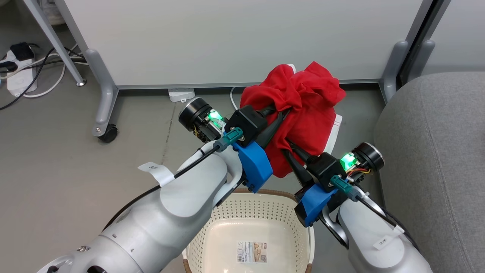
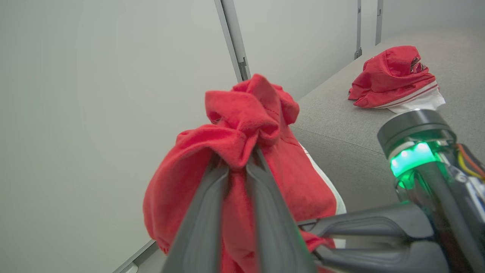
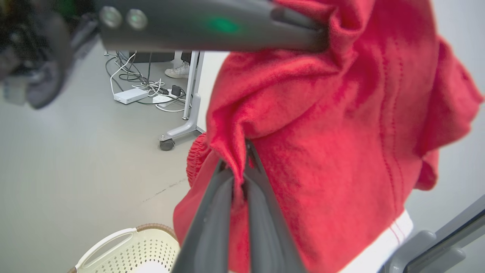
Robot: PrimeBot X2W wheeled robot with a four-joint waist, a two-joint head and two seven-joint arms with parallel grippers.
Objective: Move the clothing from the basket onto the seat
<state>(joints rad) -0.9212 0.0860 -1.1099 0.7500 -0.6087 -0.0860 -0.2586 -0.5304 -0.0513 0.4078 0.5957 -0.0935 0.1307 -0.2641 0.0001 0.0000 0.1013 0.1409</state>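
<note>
Between both jaws, red clothing (image 1: 307, 110)

Ahead of us: white panel (image 1: 242, 38) on grey wheeled legs (image 1: 104, 102).
On the floor (image 1: 57, 189) we see: power strip (image 1: 17, 81), tangled cables (image 3: 149, 85).

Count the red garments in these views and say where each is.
2. One garment hangs above the floor beyond the basket, pinched by the left gripper and the right gripper. The other garment lies bunched on the grey seat. The left forearm hides part of the basket.
</note>
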